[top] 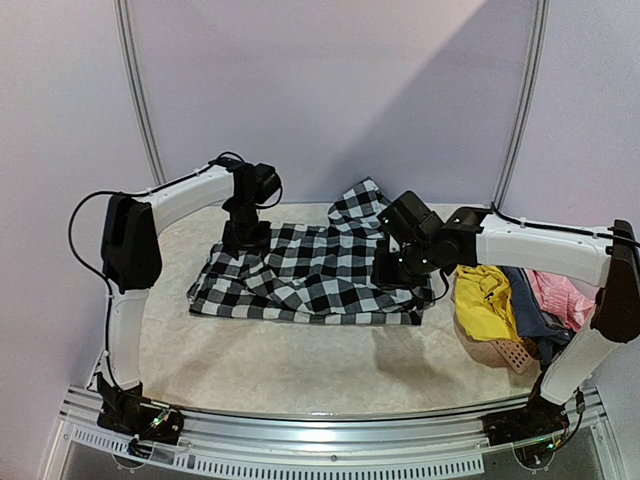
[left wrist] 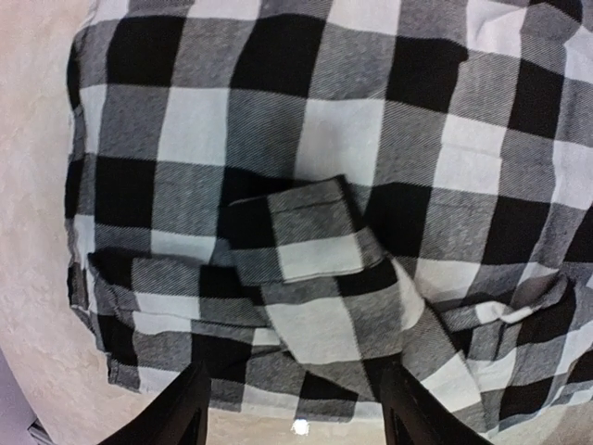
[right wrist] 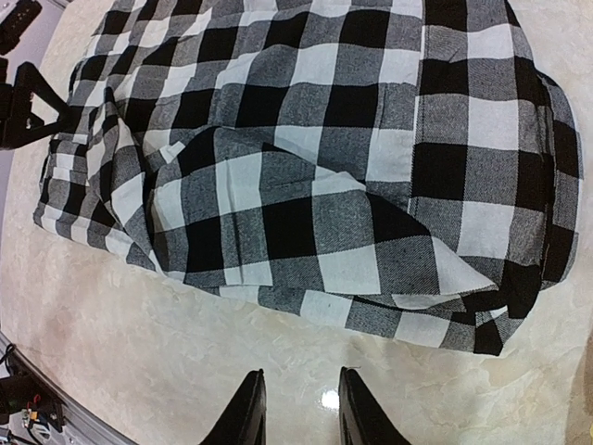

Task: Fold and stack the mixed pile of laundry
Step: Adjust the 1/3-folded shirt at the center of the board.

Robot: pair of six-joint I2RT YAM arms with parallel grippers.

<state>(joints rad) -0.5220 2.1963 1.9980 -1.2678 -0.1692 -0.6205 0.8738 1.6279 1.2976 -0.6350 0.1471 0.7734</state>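
The black-and-white checked shirt (top: 310, 278) lies spread flat in the middle of the table. It fills the left wrist view (left wrist: 315, 185) and the right wrist view (right wrist: 315, 158). My left gripper (top: 244, 238) hovers over the shirt's far left part. It is open (left wrist: 301, 415), with its fingers straddling a folded hem. My right gripper (top: 402, 264) is over the shirt's right side. It is open and empty (right wrist: 298, 408). A yellow garment (top: 486, 296), a blue-grey one (top: 530, 312) and a pink one (top: 560, 294) are heaped at the right.
A salmon perforated basket (top: 512, 353) sits under the heap at the right. The marbled tabletop (top: 300, 365) runs in front of the shirt to a metal rail (top: 330, 432) at the near edge. The left arm's gripper shows in the right wrist view (right wrist: 20, 93).
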